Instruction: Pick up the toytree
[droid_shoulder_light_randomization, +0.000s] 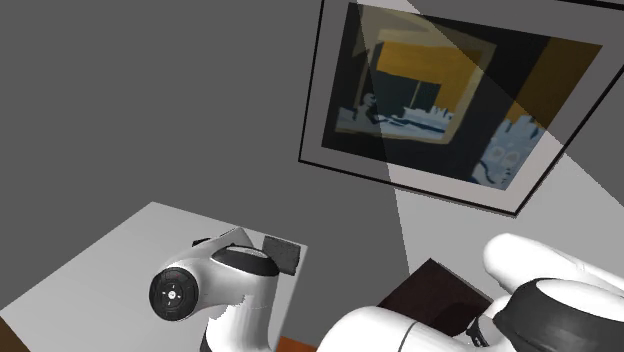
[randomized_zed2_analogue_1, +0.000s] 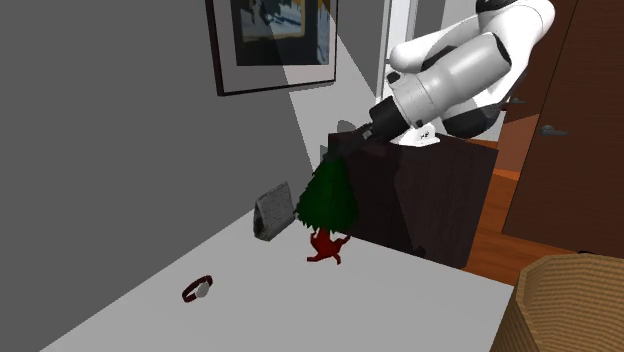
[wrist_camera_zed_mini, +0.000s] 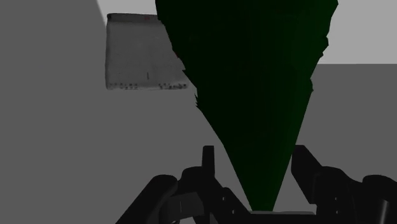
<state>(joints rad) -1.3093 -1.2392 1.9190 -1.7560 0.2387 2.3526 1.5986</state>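
Hand sits over the dark green conical toy tree, upright directly below; I cannot tell if it's clenched.

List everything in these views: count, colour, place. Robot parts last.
Toy tree: one, dark green cone on a red base, on the table below the gripper.
Flat item: one, grey, propped by the wall beside the tree.
Band: one, dark red with a pale piece, lying on the table apart from the tree.
Table: one, pale grey, against the grey wall.
Framed picture: one, black frame, on the wall above the table.
Basket: one, tan woven, second exterior view's lower right.
Stand: one, dark brown box, at the table's end.
Arm: one, white with dark joints, above the stand.
Gripper: one, black, open, straddling the tree's tip.
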